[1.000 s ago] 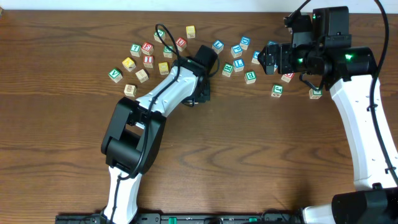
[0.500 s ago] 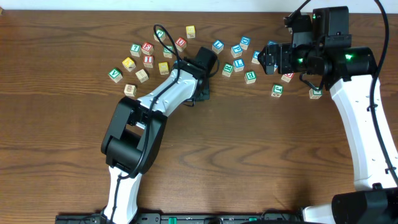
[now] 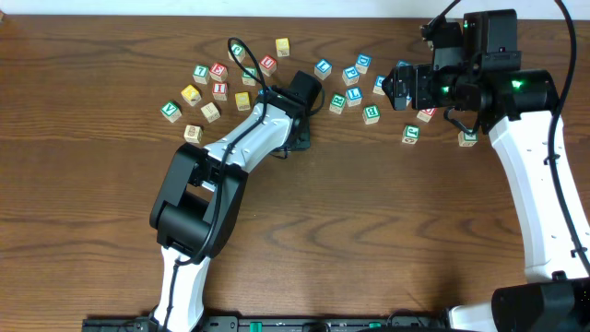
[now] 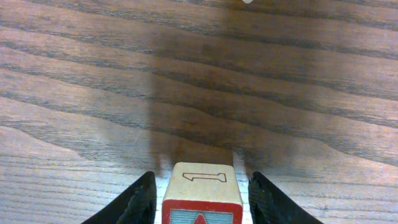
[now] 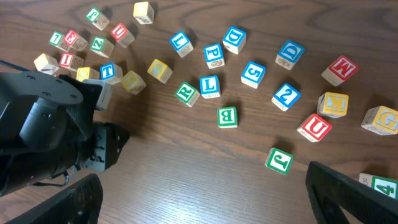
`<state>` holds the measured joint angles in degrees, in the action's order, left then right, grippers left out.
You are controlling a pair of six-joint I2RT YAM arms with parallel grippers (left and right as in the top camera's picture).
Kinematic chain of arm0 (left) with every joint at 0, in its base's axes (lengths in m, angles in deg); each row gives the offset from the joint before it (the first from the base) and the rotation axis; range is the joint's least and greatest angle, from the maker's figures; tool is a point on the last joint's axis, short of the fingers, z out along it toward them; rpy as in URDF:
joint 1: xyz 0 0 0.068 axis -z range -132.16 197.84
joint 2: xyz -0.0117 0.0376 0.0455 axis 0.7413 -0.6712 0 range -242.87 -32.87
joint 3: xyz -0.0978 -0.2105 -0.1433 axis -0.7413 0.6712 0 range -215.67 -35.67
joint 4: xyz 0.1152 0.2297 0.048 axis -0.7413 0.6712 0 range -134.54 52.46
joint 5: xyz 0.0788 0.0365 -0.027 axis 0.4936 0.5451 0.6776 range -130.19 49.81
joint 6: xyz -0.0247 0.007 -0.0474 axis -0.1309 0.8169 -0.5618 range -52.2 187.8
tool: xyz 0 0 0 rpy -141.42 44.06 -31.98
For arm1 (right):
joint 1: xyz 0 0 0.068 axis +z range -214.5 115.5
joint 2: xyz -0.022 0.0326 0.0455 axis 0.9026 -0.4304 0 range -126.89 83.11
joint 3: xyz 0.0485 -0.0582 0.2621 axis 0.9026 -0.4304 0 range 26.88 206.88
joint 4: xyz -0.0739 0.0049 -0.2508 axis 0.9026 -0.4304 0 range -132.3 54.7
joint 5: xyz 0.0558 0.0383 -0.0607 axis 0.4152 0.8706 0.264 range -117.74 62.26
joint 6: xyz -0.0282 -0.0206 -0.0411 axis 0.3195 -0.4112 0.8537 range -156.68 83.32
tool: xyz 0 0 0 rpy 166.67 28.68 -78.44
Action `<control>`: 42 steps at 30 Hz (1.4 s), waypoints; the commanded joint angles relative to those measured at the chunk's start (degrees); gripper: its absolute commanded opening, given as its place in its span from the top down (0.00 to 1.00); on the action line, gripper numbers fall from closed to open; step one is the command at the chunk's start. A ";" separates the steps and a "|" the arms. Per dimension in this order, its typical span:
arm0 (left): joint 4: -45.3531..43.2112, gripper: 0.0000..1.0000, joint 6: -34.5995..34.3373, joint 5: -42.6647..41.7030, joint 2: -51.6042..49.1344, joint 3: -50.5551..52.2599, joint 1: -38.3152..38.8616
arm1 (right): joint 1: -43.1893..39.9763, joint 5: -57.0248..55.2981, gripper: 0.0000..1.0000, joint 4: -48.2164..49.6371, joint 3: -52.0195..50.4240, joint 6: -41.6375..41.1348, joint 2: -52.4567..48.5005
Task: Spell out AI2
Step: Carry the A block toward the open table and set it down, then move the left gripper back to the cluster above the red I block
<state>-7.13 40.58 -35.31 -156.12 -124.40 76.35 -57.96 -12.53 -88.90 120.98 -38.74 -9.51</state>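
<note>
Doubly flanking red "A" cube [image 4: 202, 200] on table [image 4: 186, 74] with left gripper [image 4: 202, 180], fingers [image 4: 138, 202] slightly clear of its sides; holding right gripper [image 5: 202, 180] spread wide near blue "2" [image 5: 286, 96]; leaving red "I" [image 5: 66, 60] among left-side cubes [image 3: 210, 112].

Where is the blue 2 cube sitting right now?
Right wrist view, right of centre: the blue 2 cube sits just right of the blue 5 cube, below a blue D cube and up-left of the red U cube.
</note>
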 commanded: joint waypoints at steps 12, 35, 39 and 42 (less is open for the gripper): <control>-0.02 0.40 8.37 0.72 4.13 -5.99 -2.56 | -0.13 -0.24 0.01 -0.09 0.11 0.44 -0.13; -1.97 0.42 24.11 -3.37 2.86 -13.88 -22.38 | -0.13 -0.24 0.01 -0.07 0.11 0.44 -0.13; -2.01 0.43 25.53 -3.37 0.72 -13.88 -22.18 | -0.13 -0.26 0.01 -0.07 0.11 0.44 -0.13; -2.34 0.43 25.53 -3.34 -1.07 -13.88 -22.21 | -0.13 -0.26 0.01 -0.07 0.11 0.44 -0.13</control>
<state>-9.12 63.86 -37.95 -155.11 -138.52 54.08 -57.96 -12.53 -88.88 120.98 -38.77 -9.51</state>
